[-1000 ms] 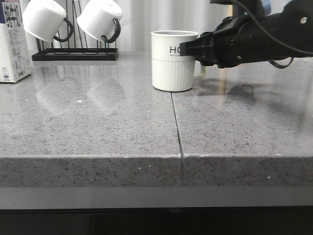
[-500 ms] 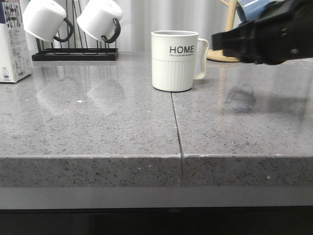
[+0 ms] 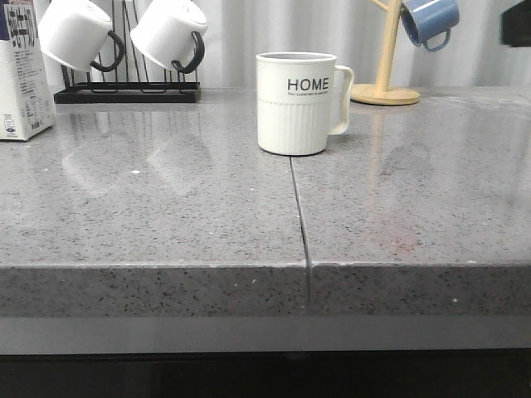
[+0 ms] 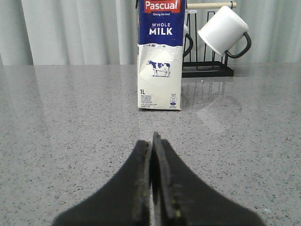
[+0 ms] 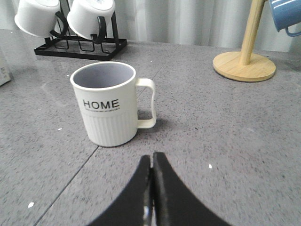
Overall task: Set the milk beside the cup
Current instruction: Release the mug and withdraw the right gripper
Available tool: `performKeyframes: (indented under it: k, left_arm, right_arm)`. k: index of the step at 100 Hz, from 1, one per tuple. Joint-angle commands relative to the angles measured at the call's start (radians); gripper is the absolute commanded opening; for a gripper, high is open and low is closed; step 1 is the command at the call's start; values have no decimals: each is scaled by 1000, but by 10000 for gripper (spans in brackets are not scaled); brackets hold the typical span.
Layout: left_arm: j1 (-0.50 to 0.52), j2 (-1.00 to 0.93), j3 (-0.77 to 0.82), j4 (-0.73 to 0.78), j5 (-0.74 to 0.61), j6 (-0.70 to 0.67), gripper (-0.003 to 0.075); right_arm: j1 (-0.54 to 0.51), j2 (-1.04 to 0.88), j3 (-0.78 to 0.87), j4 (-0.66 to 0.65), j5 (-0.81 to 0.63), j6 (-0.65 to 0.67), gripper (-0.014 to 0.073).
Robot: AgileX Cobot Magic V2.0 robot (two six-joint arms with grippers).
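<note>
The milk carton, white with a dark blue top, "WHOLE MILK" and a cow picture, stands upright on the grey counter; the front view shows only its edge at the far left. The off-white "HOME" cup stands mid-counter, handle to the right, also in the right wrist view. My left gripper is shut and empty, well short of the carton. My right gripper is shut and empty, well away from the cup. In the front view only a dark bit of the right arm shows at the right edge.
A black rack holds two white black-handled mugs at the back left. A wooden mug tree with a blue mug stands at the back right. A seam runs through the counter to its front edge.
The right arm has pulled back to the right, away from the cup, and is almost out of the front view. The cup and the carton have not moved.
</note>
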Motion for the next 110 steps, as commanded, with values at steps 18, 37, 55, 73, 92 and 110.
performKeyframes:
  k: [18,37,55,73,92,110]
  left_arm:
    - [-5,-30,44,0,-84,-8,-20]
    - [-5,-30,44,0,-86,-8,-20]
    - [-5,-30,30,0,-197,-8,-21]
    - [-5,19,-115,0,-22,-2,-21]
    - [-5,191,-286,0,2,-2,-21]
    - [-5,407,-433,0,27,-2,-20]
  right_arm:
    - [0,-279,-11,-1,204,-9,-67]
    - [0,-408,-11,-1,281,-9,-67]
    - [0,-434,-11,-1,287,-9,-67]
    - [0,-434,-11,-1,287,-9,-67]
    - [0,-434,-11,-1,287,-9,-67]
    - [0,-434,-11,-1,287,-9,-67]
